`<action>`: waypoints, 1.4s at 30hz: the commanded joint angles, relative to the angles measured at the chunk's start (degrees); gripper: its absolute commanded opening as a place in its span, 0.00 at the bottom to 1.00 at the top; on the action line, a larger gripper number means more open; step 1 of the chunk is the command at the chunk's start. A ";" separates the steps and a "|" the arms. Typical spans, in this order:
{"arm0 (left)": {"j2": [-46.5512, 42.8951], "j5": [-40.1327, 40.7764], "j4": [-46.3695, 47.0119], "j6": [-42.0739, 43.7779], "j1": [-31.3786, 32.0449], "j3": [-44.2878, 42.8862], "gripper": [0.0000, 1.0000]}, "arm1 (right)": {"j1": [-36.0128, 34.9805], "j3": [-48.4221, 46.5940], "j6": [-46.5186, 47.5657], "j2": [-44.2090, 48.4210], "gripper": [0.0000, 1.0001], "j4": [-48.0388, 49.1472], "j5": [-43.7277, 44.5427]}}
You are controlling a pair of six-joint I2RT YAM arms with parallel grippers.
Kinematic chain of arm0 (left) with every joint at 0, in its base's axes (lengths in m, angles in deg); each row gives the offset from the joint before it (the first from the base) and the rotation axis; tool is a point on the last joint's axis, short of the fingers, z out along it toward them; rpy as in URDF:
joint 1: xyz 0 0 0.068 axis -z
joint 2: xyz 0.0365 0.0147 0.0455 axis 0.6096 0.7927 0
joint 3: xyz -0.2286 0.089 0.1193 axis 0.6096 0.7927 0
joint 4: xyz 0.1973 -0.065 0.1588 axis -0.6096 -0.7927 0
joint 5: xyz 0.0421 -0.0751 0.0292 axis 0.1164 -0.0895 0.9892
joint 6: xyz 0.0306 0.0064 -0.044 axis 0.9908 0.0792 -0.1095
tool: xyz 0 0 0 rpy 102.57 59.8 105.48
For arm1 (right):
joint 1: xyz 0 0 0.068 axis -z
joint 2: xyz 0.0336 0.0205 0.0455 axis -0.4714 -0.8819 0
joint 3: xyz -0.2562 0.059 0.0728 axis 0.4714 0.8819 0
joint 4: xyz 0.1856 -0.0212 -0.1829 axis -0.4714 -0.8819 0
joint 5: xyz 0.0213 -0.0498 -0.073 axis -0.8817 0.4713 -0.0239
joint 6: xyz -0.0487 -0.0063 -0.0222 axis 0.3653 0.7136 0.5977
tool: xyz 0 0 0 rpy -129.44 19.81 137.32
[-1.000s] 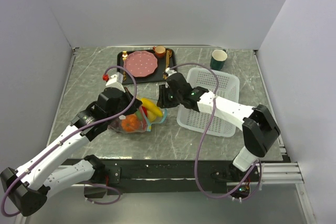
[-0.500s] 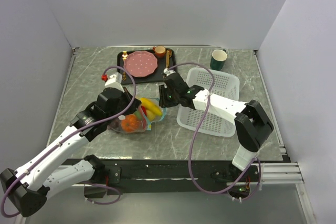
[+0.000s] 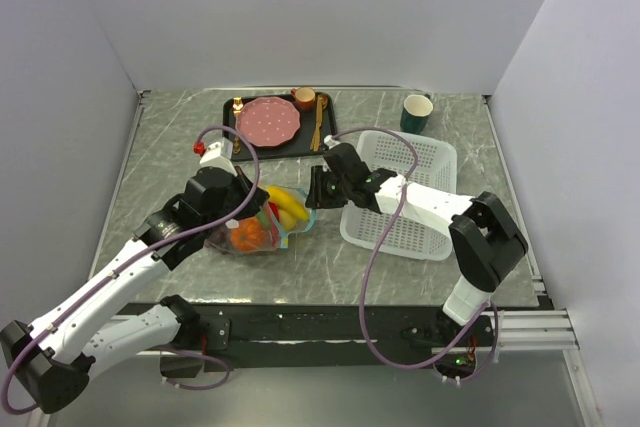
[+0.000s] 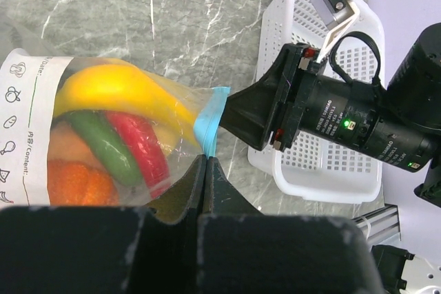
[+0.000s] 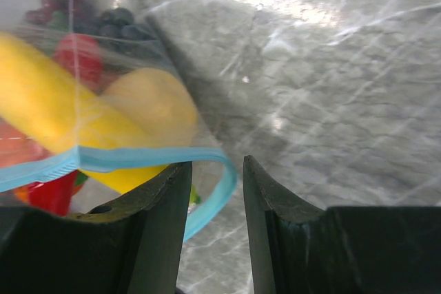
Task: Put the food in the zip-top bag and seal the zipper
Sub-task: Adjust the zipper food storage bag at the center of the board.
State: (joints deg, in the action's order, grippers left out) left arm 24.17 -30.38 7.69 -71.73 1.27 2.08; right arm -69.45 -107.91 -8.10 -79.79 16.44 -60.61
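Left wrist view: the bag [image 4: 34,135], full of food [image 4: 117,91], is pinched at its edge by the left gripper [image 4: 204,163]. The jaws of the right gripper [image 5: 217,167] are held apart around the zipper [image 5: 103,158] end, maybe touching it.

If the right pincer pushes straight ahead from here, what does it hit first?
The zipper: its teal end already curls into the gap between the fingers of the open right pincer. Just past it is the filled zip-top bag, though depth is hard to judge.
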 commanded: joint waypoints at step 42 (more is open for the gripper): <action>2.83 -6.87 10.70 -2.22 -0.07 -1.20 0.01 | -1.92 -14.21 1.25 5.88 0.00 -11.16 2.22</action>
State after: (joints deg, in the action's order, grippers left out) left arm 27.17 -35.54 14.20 -73.24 1.27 2.38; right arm -71.17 -121.74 -7.47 -73.47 8.79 -64.77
